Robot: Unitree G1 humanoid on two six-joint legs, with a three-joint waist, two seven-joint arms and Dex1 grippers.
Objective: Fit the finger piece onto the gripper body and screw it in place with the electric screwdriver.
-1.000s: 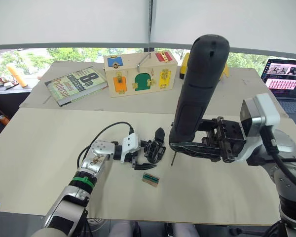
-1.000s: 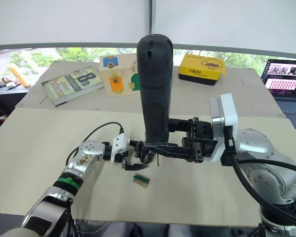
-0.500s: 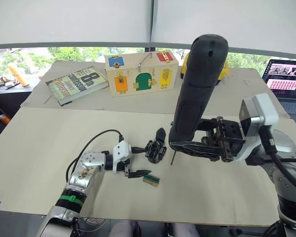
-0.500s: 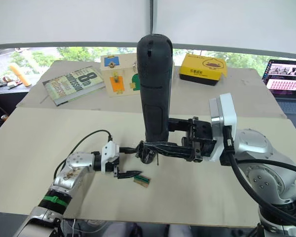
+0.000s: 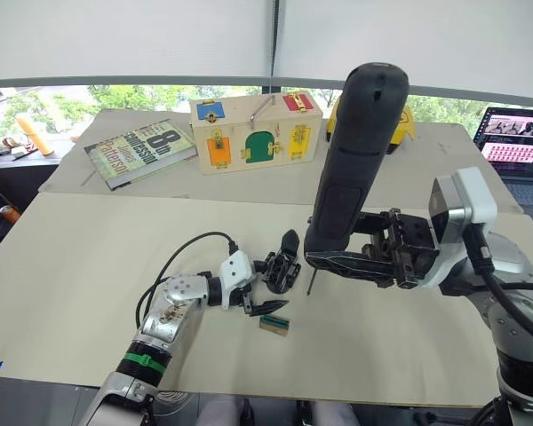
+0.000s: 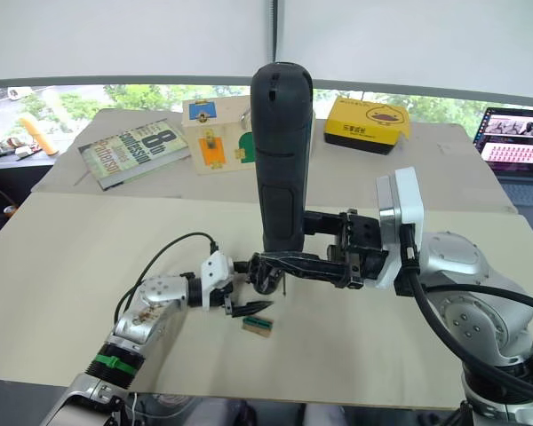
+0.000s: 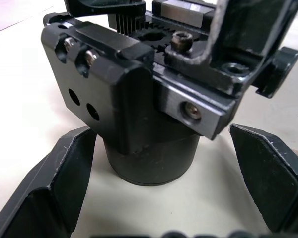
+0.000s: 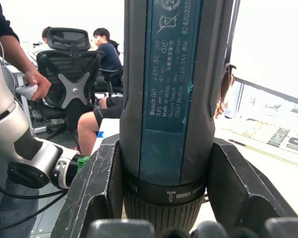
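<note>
Now I am pinching the thick black cylindrical electric screwdriver upright in my right gripper, bit just beside the small black gripper body, which my spread left gripper is flanking.

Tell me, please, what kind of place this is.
Probably a robotics lab or office workspace: a worktable by windows, an open laptop on it, a wooden latch box, and people on office chairs.
</note>
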